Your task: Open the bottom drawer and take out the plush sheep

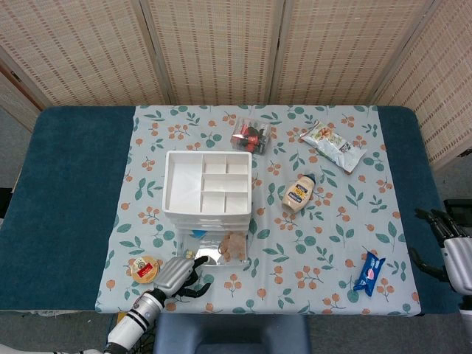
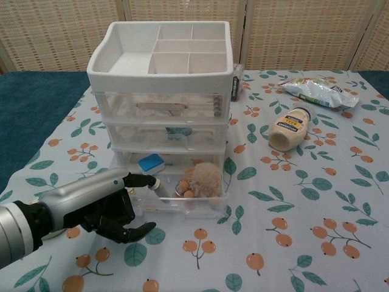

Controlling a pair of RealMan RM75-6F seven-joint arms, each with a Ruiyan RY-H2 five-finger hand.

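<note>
Plush sheep (image 2: 204, 178) in open drawer (image 2: 182, 204), right of left-hand fingers (image 2: 141, 180).

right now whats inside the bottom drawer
The bottom drawer holds the plush sheep at the right and a blue-topped white block behind at the left. The upper drawers hide its back part.
</note>
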